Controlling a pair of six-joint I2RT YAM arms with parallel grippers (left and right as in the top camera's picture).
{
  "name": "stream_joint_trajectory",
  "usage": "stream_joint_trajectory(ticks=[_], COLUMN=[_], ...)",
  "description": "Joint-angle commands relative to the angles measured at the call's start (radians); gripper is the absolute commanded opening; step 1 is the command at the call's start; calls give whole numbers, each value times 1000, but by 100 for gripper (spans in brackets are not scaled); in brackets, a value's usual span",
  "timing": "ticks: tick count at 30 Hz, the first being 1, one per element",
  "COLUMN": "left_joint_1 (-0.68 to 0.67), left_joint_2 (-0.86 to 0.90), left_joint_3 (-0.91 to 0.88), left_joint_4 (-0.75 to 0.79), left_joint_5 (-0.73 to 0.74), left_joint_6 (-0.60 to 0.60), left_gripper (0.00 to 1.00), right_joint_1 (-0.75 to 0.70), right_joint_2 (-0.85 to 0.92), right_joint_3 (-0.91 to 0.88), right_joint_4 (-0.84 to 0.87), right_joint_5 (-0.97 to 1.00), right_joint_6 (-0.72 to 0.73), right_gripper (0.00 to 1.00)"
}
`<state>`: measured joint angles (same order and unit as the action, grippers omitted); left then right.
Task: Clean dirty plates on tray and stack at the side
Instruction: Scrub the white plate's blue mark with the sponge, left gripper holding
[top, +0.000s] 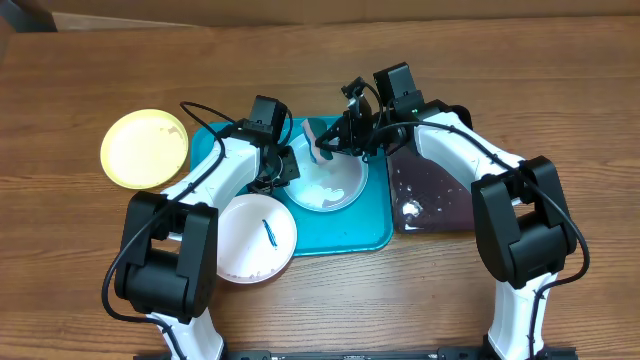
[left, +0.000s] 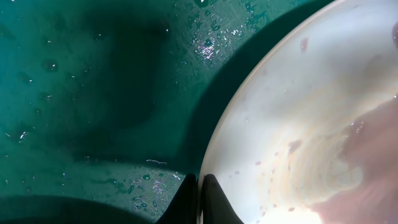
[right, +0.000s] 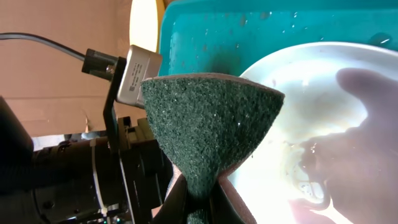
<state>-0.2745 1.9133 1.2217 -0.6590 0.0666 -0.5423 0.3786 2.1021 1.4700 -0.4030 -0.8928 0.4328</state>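
Three plates: the yellow plate (top: 145, 150) and the smeared white plate (top: 255, 238) lie apart from the left pincer (left: 198, 190). That pincer is clamped on the rim of the wet pale plate (left: 311, 112) in the blue tray (left: 93, 93). The right pincer (right: 198, 196) squeezes a green sponge (right: 211, 124) at that plate's edge. Only the overhead view shows all three plates.

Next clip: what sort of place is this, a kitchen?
Probably a lab workbench, not a kitchen: a plain wooden table, a blue tray and black tray standing in for a sink, and a sponge held by the right gripper.
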Motion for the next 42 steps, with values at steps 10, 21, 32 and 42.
stream_joint_trajectory(ticks=[10,21,32,42], left_joint_1=[-7,-7,-7,-7], left_joint_2=[-4,-4,-4,-4], left_joint_3=[-23,-23,-23,-23], left_joint_4=[5,5,5,6], left_joint_5=[5,5,5,5], left_joint_6=[26,26,26,26], left_gripper=[4,4,4,4], right_joint_1=[13,58,43,33], right_joint_2=[117,151,135,51], right_joint_3=[22,22,24,24], right_joint_4=[71,86,4,-116], right_joint_5=[-1,33,183,464], right_joint_6=[-21,-21,-48,-98], right_gripper=[4,4,4,4])
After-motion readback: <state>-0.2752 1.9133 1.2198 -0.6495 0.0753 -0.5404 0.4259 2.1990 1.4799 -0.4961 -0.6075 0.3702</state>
